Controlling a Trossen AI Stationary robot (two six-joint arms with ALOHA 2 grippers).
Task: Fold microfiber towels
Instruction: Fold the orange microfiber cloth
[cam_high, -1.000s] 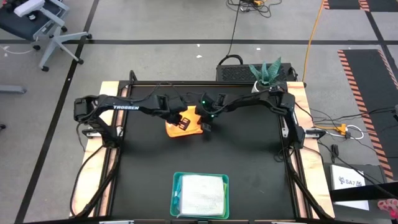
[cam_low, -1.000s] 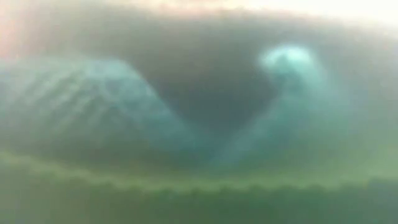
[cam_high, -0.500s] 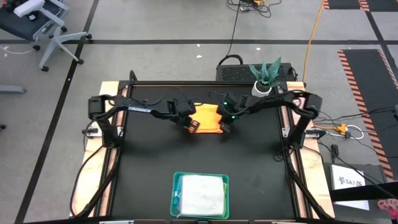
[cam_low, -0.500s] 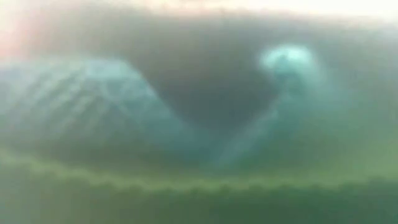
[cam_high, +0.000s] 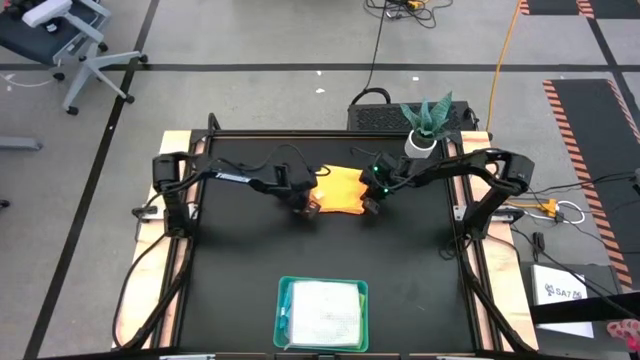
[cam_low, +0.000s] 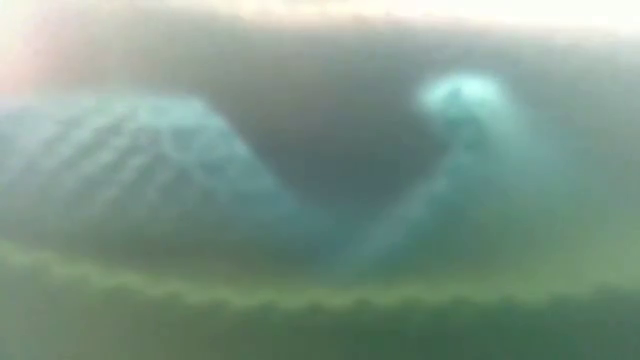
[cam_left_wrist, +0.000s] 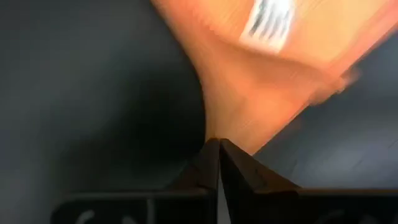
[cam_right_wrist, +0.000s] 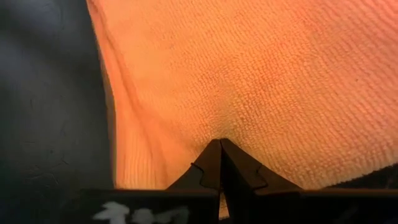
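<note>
left jaws (cam_high: 308, 208): closed tight on one corner of the yellow-orange towel (cam_high: 339, 188); in the left wrist view (cam_left_wrist: 219, 163) pinched together with cloth (cam_left_wrist: 249, 106) running away from the tips, white label (cam_left_wrist: 268, 22) showing on it.
right jaws (cam_high: 371, 206): closed tight on the opposite near corner of the same towel; in the right wrist view (cam_right_wrist: 220, 167) tips pressed together, ribbed orange fabric (cam_right_wrist: 261, 87) fanning out right ahead of them.
yellow-orange towel: stretched between the two sets of jaws, its body lying beyond them, toward the far side of the bench (cam_high: 240, 270); one edge spans from left jaws to right jaws.
height: cannot tell whether the cloth rests on the bench or hangs just above it.
arms: both reach in from the outer sides, wrists meeting over the far middle of the bench, jaws near each other with only the towel's width between.
teal tray (cam_high: 322, 314): well apart from both sets of jaws, at the near edge of the bench, centred.
pale grey-white towel (cam_high: 324, 312): inside the tray, lying flat, filling most of it.
turquoise cloth: edge of it visible (cam_high: 285, 312) along the tray side nearer the left jaws, beside the grey-white towel.
potted plant (cam_high: 427, 122): past the right jaws, at the far corner of the bench.
low view: blocked by blurred blue-green fabric (cam_low: 150, 170) up against the lens; nothing readable of the jaws.
</note>
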